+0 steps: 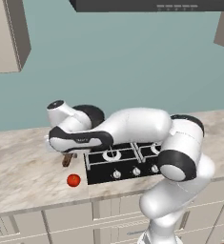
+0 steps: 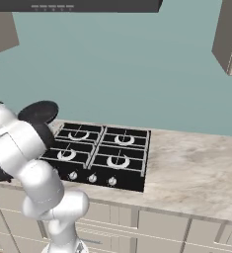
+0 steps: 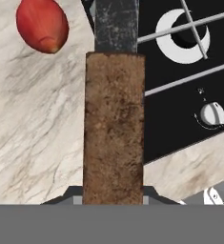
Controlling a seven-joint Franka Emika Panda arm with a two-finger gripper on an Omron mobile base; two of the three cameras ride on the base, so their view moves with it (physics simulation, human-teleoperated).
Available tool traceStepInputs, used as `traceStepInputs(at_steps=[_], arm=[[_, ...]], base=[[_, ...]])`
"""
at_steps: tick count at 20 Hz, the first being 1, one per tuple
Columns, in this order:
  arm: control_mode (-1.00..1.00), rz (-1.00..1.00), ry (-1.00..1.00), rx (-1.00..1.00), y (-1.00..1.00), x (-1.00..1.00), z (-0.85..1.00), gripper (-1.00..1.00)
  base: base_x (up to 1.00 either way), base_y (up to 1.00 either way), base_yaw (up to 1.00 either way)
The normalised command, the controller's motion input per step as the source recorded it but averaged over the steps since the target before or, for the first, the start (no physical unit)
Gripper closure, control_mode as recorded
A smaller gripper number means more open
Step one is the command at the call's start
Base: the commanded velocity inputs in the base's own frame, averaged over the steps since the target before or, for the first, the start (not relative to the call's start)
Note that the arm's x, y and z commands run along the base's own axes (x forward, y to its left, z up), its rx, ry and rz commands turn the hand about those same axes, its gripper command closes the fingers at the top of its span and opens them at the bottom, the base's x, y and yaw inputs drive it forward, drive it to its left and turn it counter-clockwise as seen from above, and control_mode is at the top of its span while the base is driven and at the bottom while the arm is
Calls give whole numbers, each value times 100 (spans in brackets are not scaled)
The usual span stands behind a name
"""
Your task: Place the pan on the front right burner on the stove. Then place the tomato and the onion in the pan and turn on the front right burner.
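Starting at your left on the worktop [image 1: 23,167], the tomato [image 1: 73,180] lies just in front of the brown end of the pan's handle [image 1: 67,159]. Your hand [image 3: 113,198] sits at the near end of that handle, closed tight on the wood, so you already have the pan [image 2: 38,111]. Its long axis runs straight away from the hand, up the middle of the hand view, with the dark pan end farthest from you. Moving right, the stove [image 2: 137,175] begins just beside the handle, and the front right burner [image 2: 118,160] lies past the front left one, so I judge the carry goes rightward across the grates. The right base view shows you the pan's round dark body raised beside the stove's left edge. The hand view instead gives you the handle, the onion and a silver knob [image 3: 211,114].
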Motion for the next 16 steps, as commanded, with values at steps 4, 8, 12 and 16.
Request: traceStepInputs(at_steps=[4,8,12,16], arm=[[-100,-16,0,3,-60,3,13,100],[-100,-21,0,3,-58,16,10,100],[-100,-25,0,1,-53,26,5,100],[-100,-25,0,1,-47,29,6,100]], base=[[0,0,0],[0,0,0],[0,0,0],[0,0,0]])
